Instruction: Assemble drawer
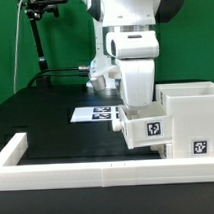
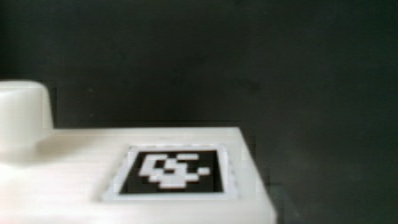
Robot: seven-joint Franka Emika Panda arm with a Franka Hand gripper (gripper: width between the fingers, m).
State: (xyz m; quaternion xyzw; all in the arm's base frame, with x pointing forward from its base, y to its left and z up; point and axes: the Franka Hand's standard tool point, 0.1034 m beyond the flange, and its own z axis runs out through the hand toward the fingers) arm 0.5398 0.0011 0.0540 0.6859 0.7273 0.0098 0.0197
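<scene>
The tall white housing [image 1: 191, 117] stands at the exterior view's right, with a tag low on its front. One small white tray [image 1: 149, 130] with a tag on its side sits against the housing's left face, under the arm. My gripper [image 1: 136, 112] comes straight down onto this tray and is shut on it; its fingertips are hidden behind the tray. In the wrist view the tray [image 2: 107, 165] fills the lower part, very close, with its tag [image 2: 173, 170] and its round knob [image 2: 22, 112] beside it. A second tray, shut, shows below the first.
The marker board [image 1: 98, 113] lies flat on the black table behind the tray. The long low white border wall [image 1: 87, 172] runs along the front and up the exterior view's left side. A black stand with a cable [image 1: 38, 47] rises at the back left.
</scene>
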